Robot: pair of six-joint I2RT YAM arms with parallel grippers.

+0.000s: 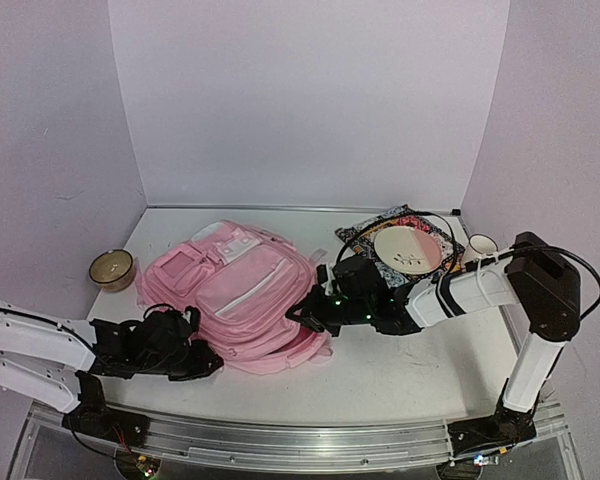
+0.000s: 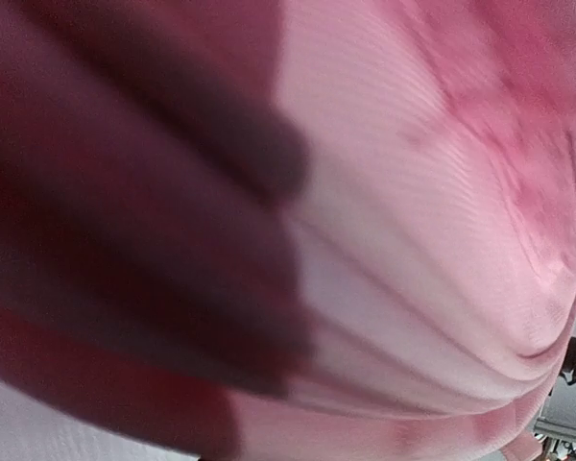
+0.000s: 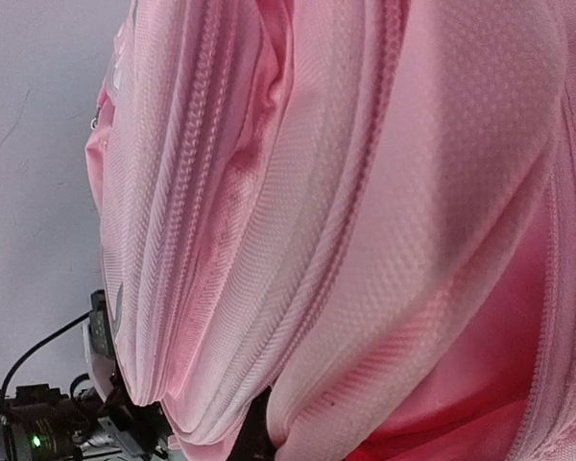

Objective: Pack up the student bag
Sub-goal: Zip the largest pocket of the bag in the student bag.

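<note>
The student bag [image 1: 235, 290], a big soft pink backpack with white zipper lines, lies flat on the left-centre of the table. My left gripper [image 1: 208, 362] is at the bag's near-left edge. Pink fabric [image 2: 422, 240] fills the left wrist view in taut folds and hides the fingers, so it looks shut on the fabric. My right gripper [image 1: 302, 316] is at the bag's right edge. In the right wrist view, mesh fabric and zipper lines [image 3: 365, 192] gather down to a dark fingertip [image 3: 257, 437], and the gripper is shut on that bunch.
A small bowl [image 1: 111, 268] stands left of the bag by the wall. Behind the right arm, a patterned cloth [image 1: 365, 232] carries a round plate [image 1: 408, 250], with a white cup [image 1: 480, 246] beside it. Walls enclose the table on three sides.
</note>
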